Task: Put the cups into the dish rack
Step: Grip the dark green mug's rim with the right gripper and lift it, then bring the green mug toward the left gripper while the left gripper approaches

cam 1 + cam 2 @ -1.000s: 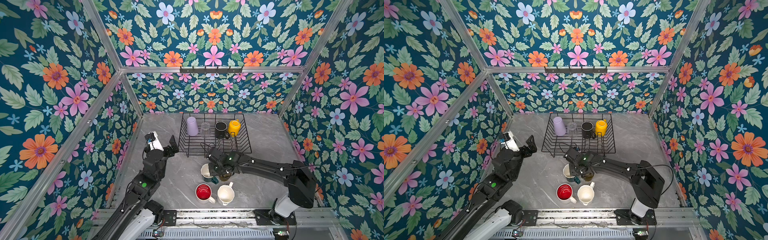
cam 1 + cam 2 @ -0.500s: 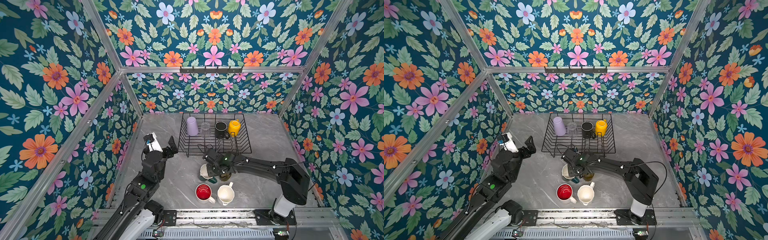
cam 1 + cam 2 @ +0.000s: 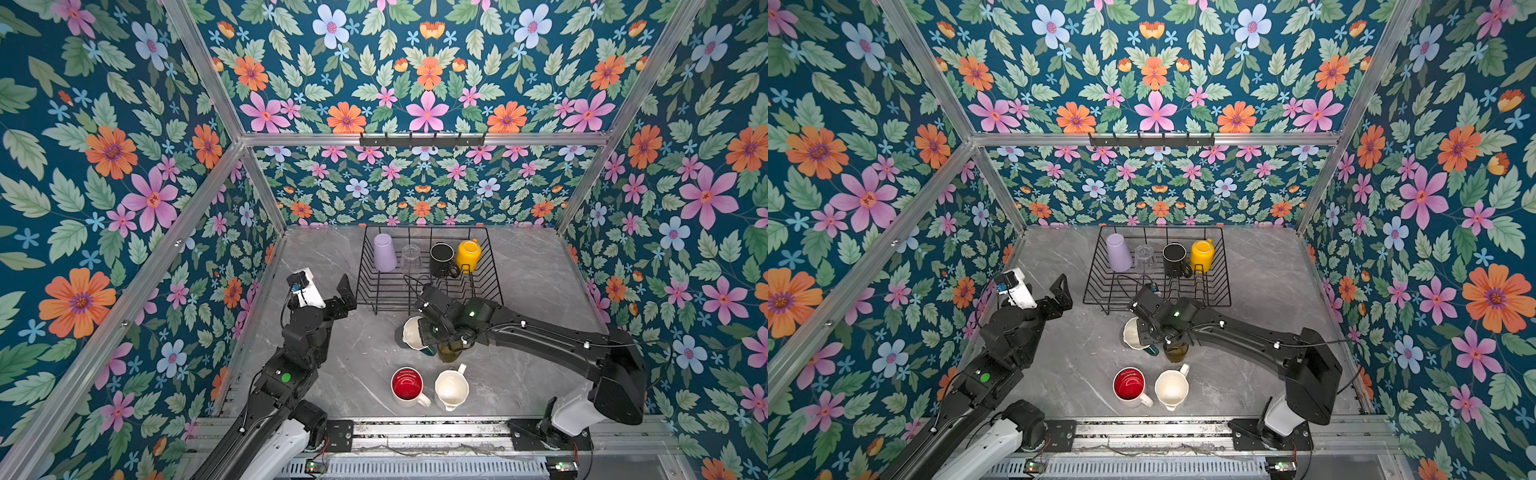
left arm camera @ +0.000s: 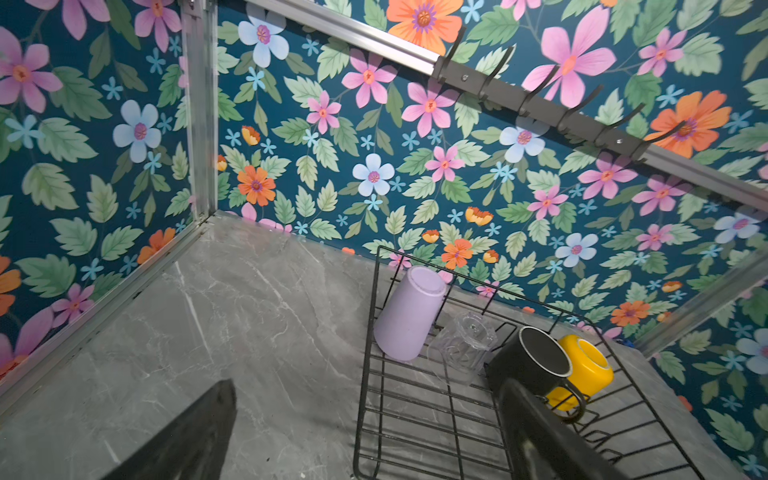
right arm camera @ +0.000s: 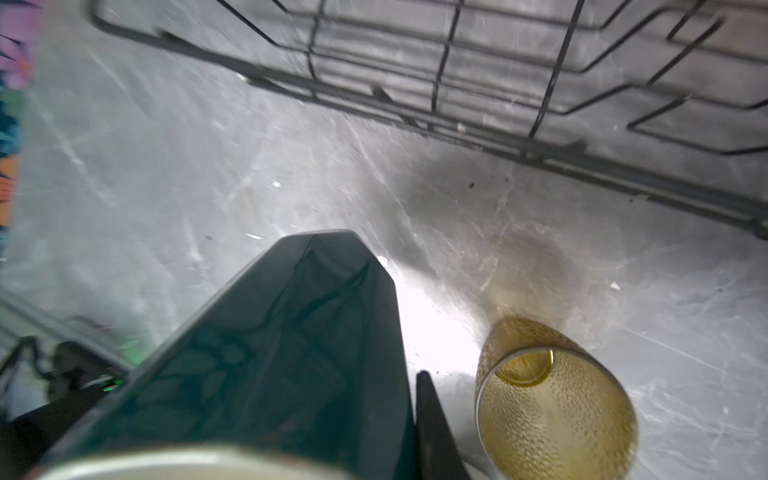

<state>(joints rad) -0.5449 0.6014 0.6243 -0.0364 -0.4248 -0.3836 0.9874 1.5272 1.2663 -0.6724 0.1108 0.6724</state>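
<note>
My right gripper (image 3: 429, 332) (image 3: 1149, 336) (image 5: 410, 409) is shut on the rim of the dark green mug (image 3: 410, 336) (image 3: 1133, 335) (image 5: 291, 332), which is white inside and tilted in front of the dish rack (image 3: 494, 274) (image 3: 1096, 278) (image 5: 415, 108). The olive glass (image 3: 449, 353) (image 5: 552, 399) stands right beside it. Nearer the front stand a red-inside mug (image 3: 407, 384) and a white mug (image 3: 451, 388). In the rack are the lilac tumbler (image 3: 384, 252), clear glass (image 3: 410, 255), black mug (image 3: 442, 259) and yellow mug (image 3: 468, 254). My left gripper (image 3: 338, 301) (image 4: 365, 449) hangs open and empty, left of the rack.
A narrow black hook bar (image 3: 422, 139) is fixed high on the back wall. Floral walls close in the grey marble table (image 3: 353, 357) on three sides. The rack's front half holds only upright dividers (image 3: 457, 289).
My right gripper has shut on the green mug's rim and lifted the mug a little. The left arm has barely moved.
</note>
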